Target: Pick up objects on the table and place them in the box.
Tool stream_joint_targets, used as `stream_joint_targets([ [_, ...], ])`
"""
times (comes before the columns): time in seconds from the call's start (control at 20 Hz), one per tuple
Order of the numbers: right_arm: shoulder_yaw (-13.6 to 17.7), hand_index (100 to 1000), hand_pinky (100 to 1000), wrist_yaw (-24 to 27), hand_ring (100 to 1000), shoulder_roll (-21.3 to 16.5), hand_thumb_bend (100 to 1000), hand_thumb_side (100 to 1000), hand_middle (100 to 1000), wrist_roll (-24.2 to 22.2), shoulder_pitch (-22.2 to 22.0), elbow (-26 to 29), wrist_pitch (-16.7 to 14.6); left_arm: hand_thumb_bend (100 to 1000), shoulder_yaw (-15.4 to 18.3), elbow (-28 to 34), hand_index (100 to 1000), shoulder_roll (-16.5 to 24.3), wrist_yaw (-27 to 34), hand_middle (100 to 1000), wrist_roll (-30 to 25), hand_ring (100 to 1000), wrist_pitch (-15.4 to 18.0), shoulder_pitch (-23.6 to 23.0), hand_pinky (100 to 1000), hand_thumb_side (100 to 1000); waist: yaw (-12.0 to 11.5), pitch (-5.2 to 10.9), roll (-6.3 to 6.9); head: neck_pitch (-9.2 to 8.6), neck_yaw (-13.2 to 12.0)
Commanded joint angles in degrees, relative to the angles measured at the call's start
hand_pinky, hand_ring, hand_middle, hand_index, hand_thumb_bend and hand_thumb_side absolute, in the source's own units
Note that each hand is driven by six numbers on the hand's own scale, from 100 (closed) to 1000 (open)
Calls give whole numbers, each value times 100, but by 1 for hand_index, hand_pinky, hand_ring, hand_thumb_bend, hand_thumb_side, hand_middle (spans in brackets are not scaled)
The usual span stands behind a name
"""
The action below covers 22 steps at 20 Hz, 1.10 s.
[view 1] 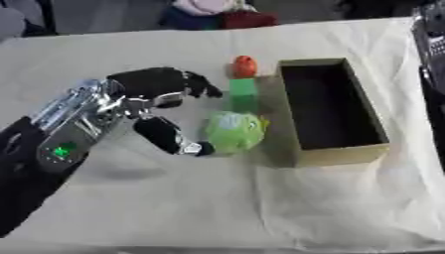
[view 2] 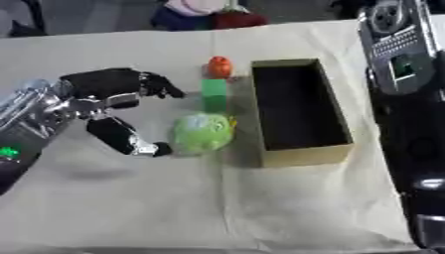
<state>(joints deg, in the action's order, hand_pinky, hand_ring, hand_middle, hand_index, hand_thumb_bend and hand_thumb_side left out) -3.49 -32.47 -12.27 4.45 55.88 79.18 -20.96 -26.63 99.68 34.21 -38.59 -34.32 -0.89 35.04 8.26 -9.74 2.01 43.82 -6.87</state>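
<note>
Left eye view shows the left hand (view 1: 148, 99) reaching in from the left over the cloth-covered worktop (view 1: 217, 208), beside a light green round toy (view 1: 235, 131). Its fingers (view 1: 195, 84) are spread and arch forward above the toy's left side, while the thumb (view 1: 170, 136) stretches low toward the toy, its tip touching or just beside it. Nothing is pinched yet, so I judge this to be the approach to a grasp rather than a hold.

That toy lies on the worktop just left of the open cardboard box (view 1: 334, 154), near its front left corner. Behind the toy stands a green block (view 1: 243, 92), and behind that a small orange thing (view 1: 245, 64), both close along the box's left wall. As far as its dark inside shows, the box holds nothing, so the task looks barely begun.

For the next move, the hand would need to slide further over the toy so fingers and thumb sit on opposite sides, then curl round it, lift, and carry it rightward over the box wall. Because the green block sits close behind, the fingers should come down without knocking it.

Only the right forearm shows, along the right edge of the right eye view; its hand is out of sight.
</note>
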Motion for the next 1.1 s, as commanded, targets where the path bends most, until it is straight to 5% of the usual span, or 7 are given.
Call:
stream_joint_targets([
  [0.05,62,797,834,75,788,-36,100,1000,697,-7,75,144,45,472,13,-239,955,-82,-126,826,48,813,32,146,835,613,19,66,-2,30,-10],
  [1.1,171,795,835,264,785,-38,100,1000,689,-28,-3,283,172,432,-126,-1192,905,-608,-573,745,218,771,88,338,784,634,139,-81,-15,30,-95],
])
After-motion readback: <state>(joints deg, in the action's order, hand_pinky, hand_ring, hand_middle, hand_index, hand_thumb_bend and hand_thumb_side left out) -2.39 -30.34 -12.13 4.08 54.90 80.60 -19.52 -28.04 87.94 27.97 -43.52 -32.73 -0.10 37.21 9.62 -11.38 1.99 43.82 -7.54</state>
